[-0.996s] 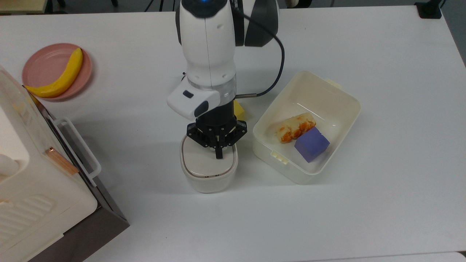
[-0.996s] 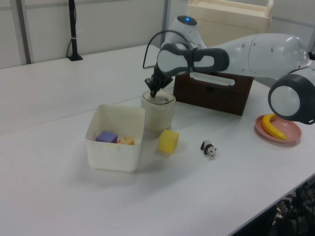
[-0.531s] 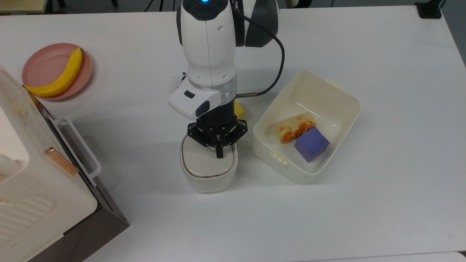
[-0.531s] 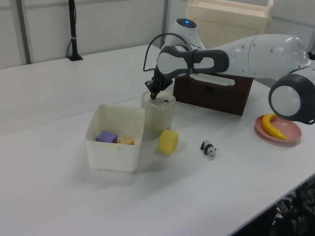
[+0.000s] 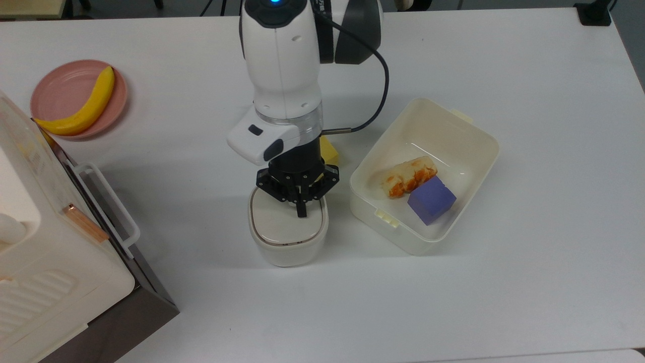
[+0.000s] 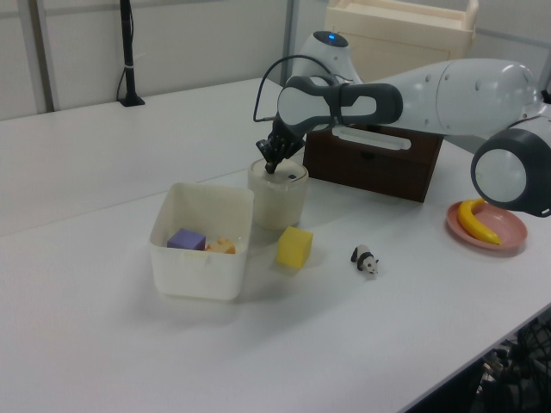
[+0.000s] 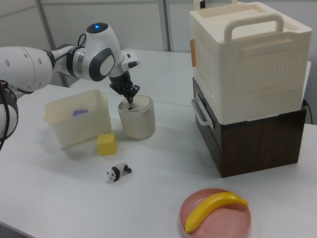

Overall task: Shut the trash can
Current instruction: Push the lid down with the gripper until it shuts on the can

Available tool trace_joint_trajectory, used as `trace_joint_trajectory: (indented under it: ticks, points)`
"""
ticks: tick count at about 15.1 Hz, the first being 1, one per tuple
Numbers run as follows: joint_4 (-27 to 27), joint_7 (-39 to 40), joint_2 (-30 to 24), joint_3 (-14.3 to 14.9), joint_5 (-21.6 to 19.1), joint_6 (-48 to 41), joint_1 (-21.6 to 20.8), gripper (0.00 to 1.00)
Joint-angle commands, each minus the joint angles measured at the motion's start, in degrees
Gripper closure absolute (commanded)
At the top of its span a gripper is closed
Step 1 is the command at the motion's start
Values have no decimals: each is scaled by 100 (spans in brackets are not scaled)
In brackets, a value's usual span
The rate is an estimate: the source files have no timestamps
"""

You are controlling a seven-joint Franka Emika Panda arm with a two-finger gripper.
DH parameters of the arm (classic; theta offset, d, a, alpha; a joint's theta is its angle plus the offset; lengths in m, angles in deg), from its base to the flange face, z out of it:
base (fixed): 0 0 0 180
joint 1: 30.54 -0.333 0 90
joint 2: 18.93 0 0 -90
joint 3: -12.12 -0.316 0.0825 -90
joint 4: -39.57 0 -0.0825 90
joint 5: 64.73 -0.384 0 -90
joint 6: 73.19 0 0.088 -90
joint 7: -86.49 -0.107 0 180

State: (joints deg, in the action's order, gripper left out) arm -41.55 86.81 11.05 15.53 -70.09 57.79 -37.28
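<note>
Your gripper (image 5: 301,210) has stayed down on the trash can (image 5: 287,233) since a second ago, and the lid now lies flat, so closing looks done. The fingers are pinched narrow, holding nothing, tips touching the lid toward its 1 o'clock corner in the top view. The can sits at 9 o'clock of the open box (image 5: 468,132)
</note>
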Motion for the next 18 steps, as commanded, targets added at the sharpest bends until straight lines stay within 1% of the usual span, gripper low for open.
trace_joint_trajectory:
  ticks: [1, 3, 9, 14, 18]
  points:
    - [-281, 389, -212, 203, -359, -372, 32, 100]
    - [-185, 399, -212, 282, -395, -381, 49, 100]
    - [-220, 592, -212, 370, -413, -539, 111, 100]
    - [-571, 671, -124, 318, -421, -504, 76, 100]
    - [-528, 618, -185, 300, -448, -548, 58, 100]
